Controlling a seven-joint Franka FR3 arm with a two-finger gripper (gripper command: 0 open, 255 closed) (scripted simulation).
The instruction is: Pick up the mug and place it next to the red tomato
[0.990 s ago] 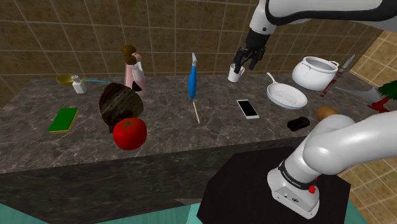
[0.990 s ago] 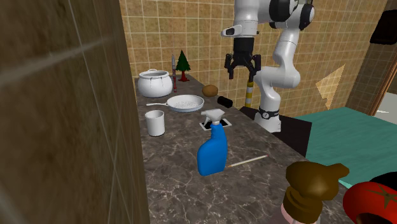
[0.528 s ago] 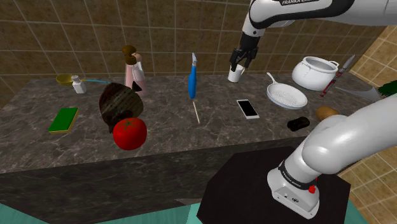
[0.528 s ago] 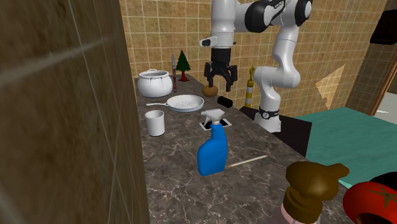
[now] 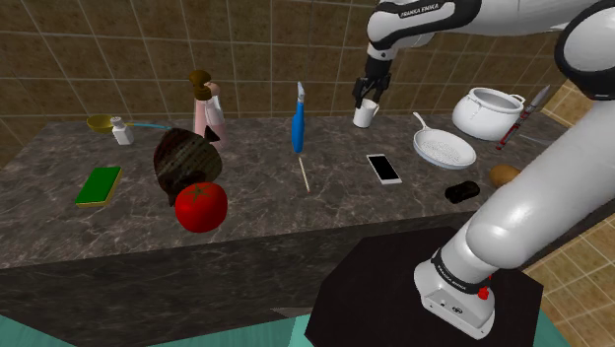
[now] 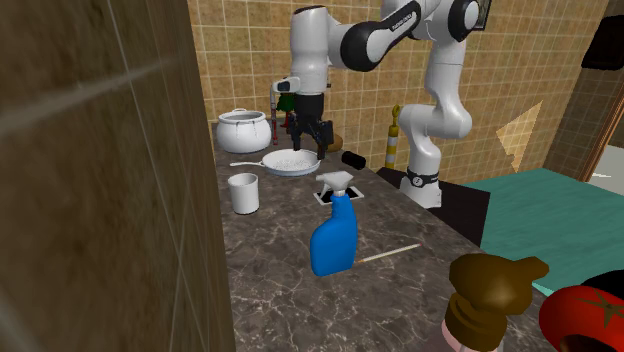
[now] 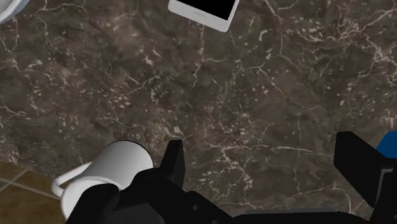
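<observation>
Step in hand is judged to be the approach; nothing is grasped.
- Gripper (image 7: 264, 154): jaws are spread wide with only bare countertop (image 5: 258, 192) between them.
- Mug (image 7: 119, 168): white, upright on the counter near the tiled wall. In the wrist view it is seen just outside one finger (image 7: 173, 159), not in the gap, with its handle turned away from the gripper.
- Shoulder view: the gripper (image 5: 369, 93) is seen at 12 o'clock of the mug (image 5: 366, 114), close above it.
- Second exterior view: the mug (image 6: 243, 193) lies at about 7 o'clock of the gripper (image 6: 306, 132), clearly apart, so alignment is judged incomplete.
- Target: the red tomato (image 5: 201, 207) sits at about 8 o'clock of the mug, well apart, near the counter's front edge.

Next move as judged: the hand is to be shifted sideways until the mug is centred between the fingers, then lowered and closed on the wall.

For the carry, the blue spray bottle (image 5: 298, 124) at 9 o'clock of the mug is to be cleared. Bare counter at 3 o'clock of the tomato looks usable for the drop.
</observation>
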